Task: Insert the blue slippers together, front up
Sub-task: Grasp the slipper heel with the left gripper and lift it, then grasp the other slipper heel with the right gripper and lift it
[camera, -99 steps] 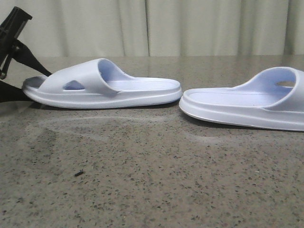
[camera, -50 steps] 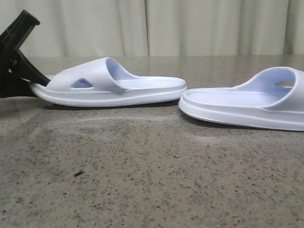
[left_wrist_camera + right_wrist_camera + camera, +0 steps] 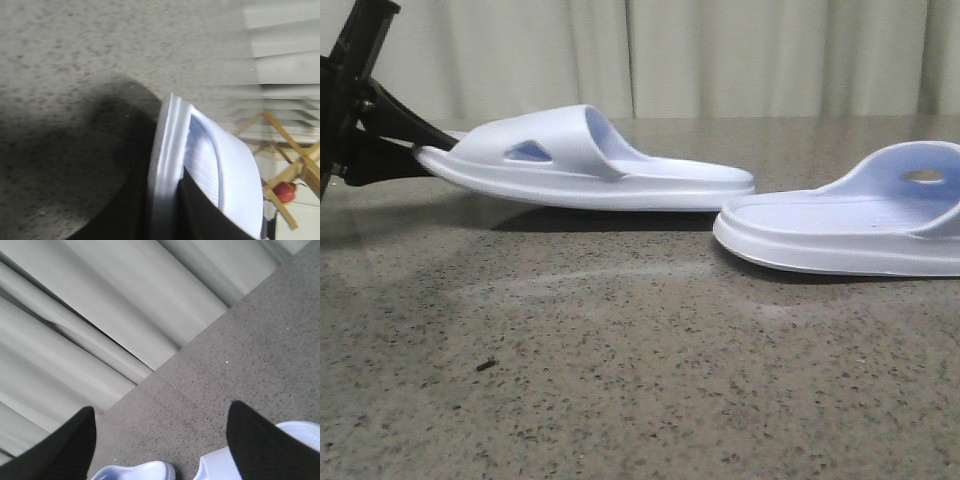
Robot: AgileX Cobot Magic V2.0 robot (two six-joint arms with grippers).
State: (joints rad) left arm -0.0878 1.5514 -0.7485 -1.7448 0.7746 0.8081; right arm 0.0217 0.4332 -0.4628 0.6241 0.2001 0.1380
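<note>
The left gripper (image 3: 420,152) clamps the toe edge of the left slipper (image 3: 590,165), holding it clear of the counter (image 3: 620,380). The right gripper (image 3: 160,440) fingers are spread apart above the right slipper (image 3: 850,225), which lies flat on the counter; a narrow gap separates the two heels.

Front cam sat super low, nearly level with the speckled tabletop (image 3: 620,380), facing forward toward the curtain (image 3: 720,55) at the back. Close enough that both slippers filled the width, the left slipper (image 3: 585,165) and the right slipper (image 3: 850,225) seen side-on.

Left wrist cam rode right up against that left slipper (image 3: 172,165), looking along its edge, tabletop (image 3: 75,60) beyond and blurry background stuff past it.

Right wrist cam hung higher and farther off, tilted, aimed across the tabletop (image 3: 240,355) at the curtain (image 3: 100,305), black fingertips (image 3: 260,445) in frame.

Shared with the front view: tabletop, curtain, slipper bits.
</note>
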